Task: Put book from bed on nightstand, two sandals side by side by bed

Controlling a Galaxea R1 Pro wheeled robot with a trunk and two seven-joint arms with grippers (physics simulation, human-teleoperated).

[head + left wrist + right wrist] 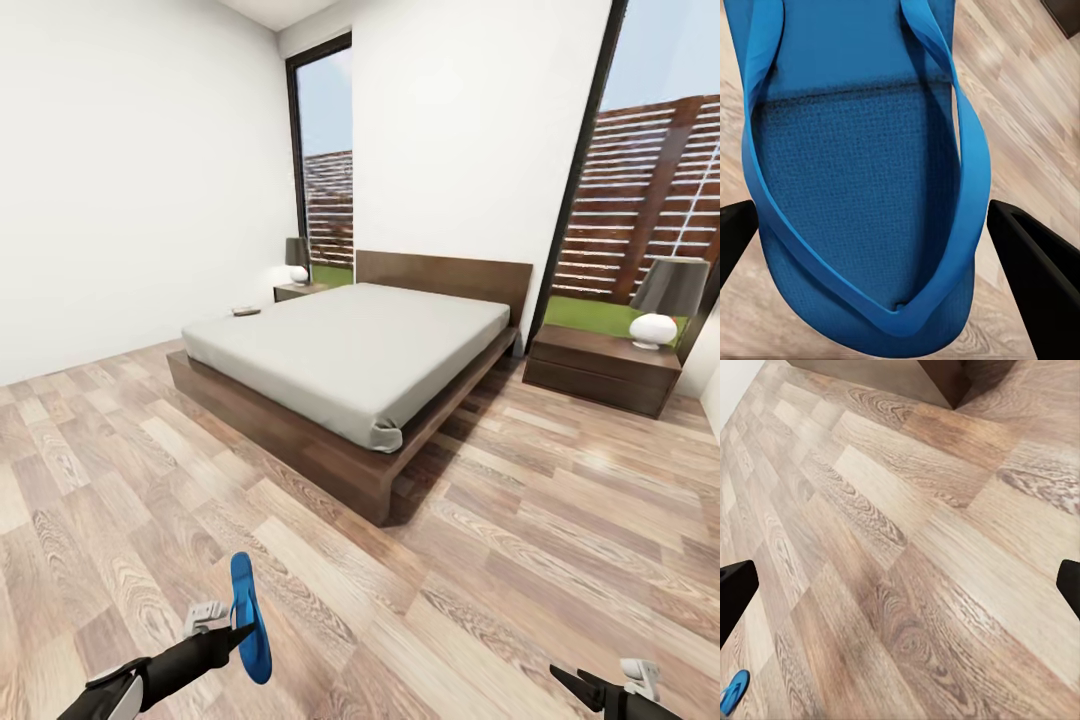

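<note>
Blue textured-foam sandal (862, 187) is clamped by the left gripper (232, 632); right gripper (600, 690) is spread empty above wood-plank floor (915, 547).

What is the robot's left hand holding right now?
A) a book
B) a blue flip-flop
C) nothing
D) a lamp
B: the left gripper is shut on a blue sandal, held above the wood floor; the left wrist view shows its sole and thong strap between the fingers.
</note>
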